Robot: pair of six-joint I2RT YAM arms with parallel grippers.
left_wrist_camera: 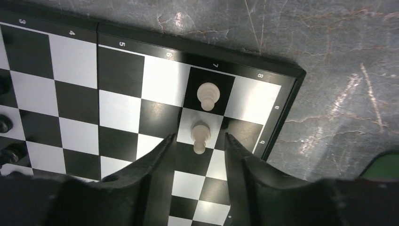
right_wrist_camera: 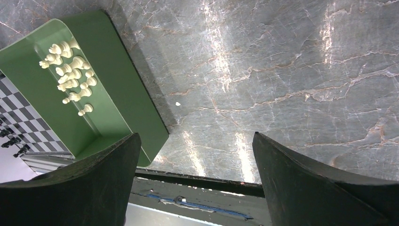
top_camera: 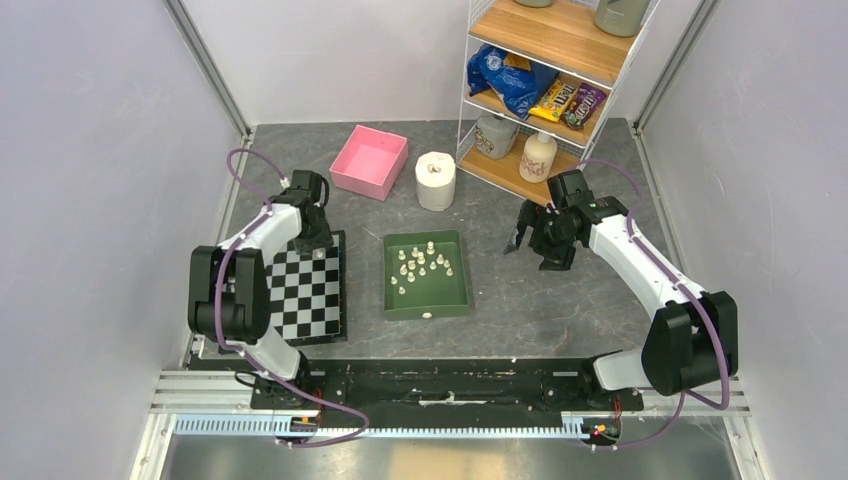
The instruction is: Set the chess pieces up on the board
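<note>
The checkered board [top_camera: 312,300] lies at the left of the table. In the left wrist view two cream chess pieces stand near the board's [left_wrist_camera: 117,108] corner. One pawn [left_wrist_camera: 207,95] is on a black edge square. A second pawn [left_wrist_camera: 201,136] is on the white square in front of it. My left gripper [left_wrist_camera: 200,137] is open around this second pawn, with a gap on each side. Several more cream pieces [top_camera: 420,262] sit in the green tray [top_camera: 440,300]. My right gripper [top_camera: 530,240] hangs open and empty right of the tray, over bare table [right_wrist_camera: 196,136].
A pink box [top_camera: 369,162] and a white paper roll [top_camera: 435,180] stand behind the tray. A wire shelf [top_camera: 540,90] with snacks and bottles fills the back right. Dark pieces [left_wrist_camera: 4,125] line the board's other side. The right wrist view shows the tray [right_wrist_camera: 108,70] and the table's front rail.
</note>
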